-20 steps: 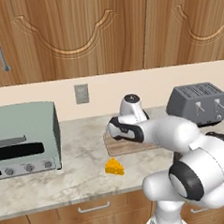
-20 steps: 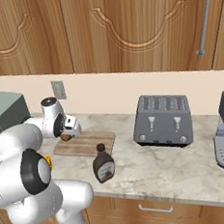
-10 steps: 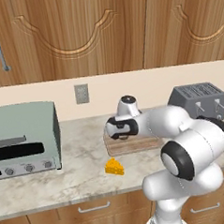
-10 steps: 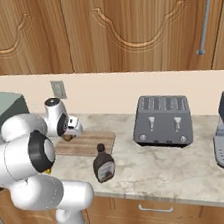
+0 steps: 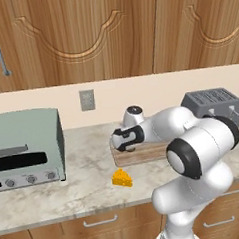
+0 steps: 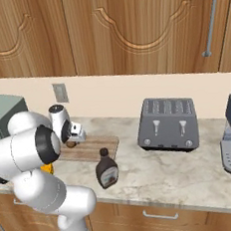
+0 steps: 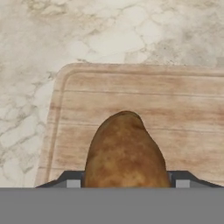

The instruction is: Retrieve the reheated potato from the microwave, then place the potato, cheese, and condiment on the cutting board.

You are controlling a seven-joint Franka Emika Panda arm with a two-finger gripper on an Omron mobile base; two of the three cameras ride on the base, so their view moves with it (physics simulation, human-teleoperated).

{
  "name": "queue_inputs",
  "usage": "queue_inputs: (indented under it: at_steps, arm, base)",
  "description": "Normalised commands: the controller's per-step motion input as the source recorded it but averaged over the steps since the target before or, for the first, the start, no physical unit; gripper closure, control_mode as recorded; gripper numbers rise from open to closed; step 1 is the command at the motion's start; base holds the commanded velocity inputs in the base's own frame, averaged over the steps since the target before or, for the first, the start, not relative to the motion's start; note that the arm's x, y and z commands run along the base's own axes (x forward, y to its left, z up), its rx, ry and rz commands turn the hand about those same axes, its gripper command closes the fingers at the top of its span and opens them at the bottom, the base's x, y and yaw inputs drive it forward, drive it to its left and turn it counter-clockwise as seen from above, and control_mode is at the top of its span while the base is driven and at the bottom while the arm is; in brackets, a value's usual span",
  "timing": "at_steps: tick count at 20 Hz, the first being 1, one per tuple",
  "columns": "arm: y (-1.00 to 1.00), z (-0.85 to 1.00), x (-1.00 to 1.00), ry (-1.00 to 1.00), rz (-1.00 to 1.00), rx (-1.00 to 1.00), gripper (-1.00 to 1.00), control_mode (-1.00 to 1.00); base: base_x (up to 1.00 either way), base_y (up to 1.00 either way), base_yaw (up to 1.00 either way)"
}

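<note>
the gripper (image 5: 127,141) has come down low over the cutting board (image 5: 148,151) within the last second, its jaws closed around the potato (image 7: 125,153). the potato hangs at or just above the board's left end, toward the far-left corner; contact cannot be made out. judged from this, the first of three placements looks nearly done. the cheese (image 5: 122,178) lies on the counter just in front of the board, and the condiment (image 6: 106,169) stands just off the board's front edge, both yet to be placed. the fingertips are cut off at the hand view's bottom, and the arm hides much of the board.
</note>
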Motion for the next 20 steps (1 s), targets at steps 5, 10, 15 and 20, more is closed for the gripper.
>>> queue_inputs:
  at_steps: [5,10,15,20]
  arm:
    - [0.04,-0.20,0.09,0.00,0.00,0.00,1.00,-1.00]
    - [0.00,-0.22,-0.02,0.01,0.00,0.00,1.00,-1.00]
    - [0.00,-0.21,-0.11,0.03,0.00,0.00,-1.00,-1.00]
    - [-0.01,-0.02,-0.14,0.00,0.00,0.00,-1.00,-1.00]
  base:
    - [0.00,0.00,0.00]
    - [0.00,0.00,0.00]
    - [0.00,0.00,0.00]
    - [0.00,0.00,0.00]
